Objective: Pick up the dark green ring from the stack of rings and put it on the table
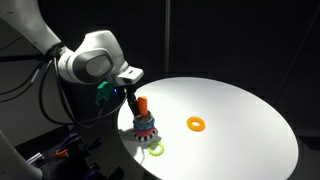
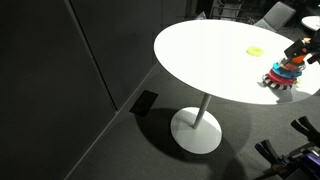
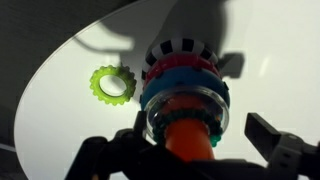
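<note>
Since the gripper [image 3: 185, 148] is held spread, with one finger [image 3: 100, 158] to each side of the stack of rings [image 3: 183, 85] and nothing pinched between them, much depends on where the jaws are closed. The orange peg [image 3: 190, 140] is seen directly between the fingers in the wrist view, and the rings are piled round it beneath. The dark green ring [image 3: 183, 100] is judged to be the darkest band near the top of the pile, on the peg, though among the red and teal bands it cannot be singled out with certainty.

If the jaws are closed at the present height, the peg alone may be seized and the whole stack lifted or tipped. If they are lowered too far, a neighbouring ring may be caught along with the wanted one, or the wrong colour taken. A ring gripped off-centre may be dragged against the peg and jammed, so that the stack is pulled over.

Further out, a pale yellow-green ring [image 3: 112, 83] lies just beside the stack on the table [image 3: 70, 120], and an orange ring [image 1: 197, 124] lies well apart in an exterior view. Either could be mistaken for the target, and the nearer one could be struck if the stack is toppled.
</note>
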Robot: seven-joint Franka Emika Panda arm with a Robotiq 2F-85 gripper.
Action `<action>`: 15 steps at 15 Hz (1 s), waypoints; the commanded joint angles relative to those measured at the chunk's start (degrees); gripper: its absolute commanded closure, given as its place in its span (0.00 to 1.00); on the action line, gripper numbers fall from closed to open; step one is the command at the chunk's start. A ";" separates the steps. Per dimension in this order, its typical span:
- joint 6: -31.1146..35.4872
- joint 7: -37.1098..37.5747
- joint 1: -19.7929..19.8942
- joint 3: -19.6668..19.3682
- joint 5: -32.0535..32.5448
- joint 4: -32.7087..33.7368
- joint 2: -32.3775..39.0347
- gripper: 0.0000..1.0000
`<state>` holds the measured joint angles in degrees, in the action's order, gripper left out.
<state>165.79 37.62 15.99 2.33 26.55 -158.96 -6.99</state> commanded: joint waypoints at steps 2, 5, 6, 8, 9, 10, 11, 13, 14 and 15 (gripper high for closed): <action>1.79 3.48 1.67 0.33 3.60 1.01 1.04 0.00; 2.11 4.87 2.28 0.31 5.16 1.20 1.47 0.00; 2.18 5.40 2.49 0.30 5.78 1.24 1.63 0.00; 2.34 6.14 2.80 0.26 6.67 1.33 1.87 0.00; 2.52 6.55 3.00 0.25 7.29 1.37 1.90 0.00; 2.61 6.82 3.14 0.24 7.66 1.41 1.95 0.08; 2.70 7.35 3.31 0.26 8.25 1.46 1.94 0.26; 2.74 8.11 3.45 0.27 9.03 1.58 1.98 0.44; 2.86 8.60 3.52 0.28 9.60 1.79 1.84 0.50; 2.84 8.90 3.55 0.26 9.97 1.95 1.84 0.57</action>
<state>167.75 44.07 18.32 2.33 33.76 -157.94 -6.13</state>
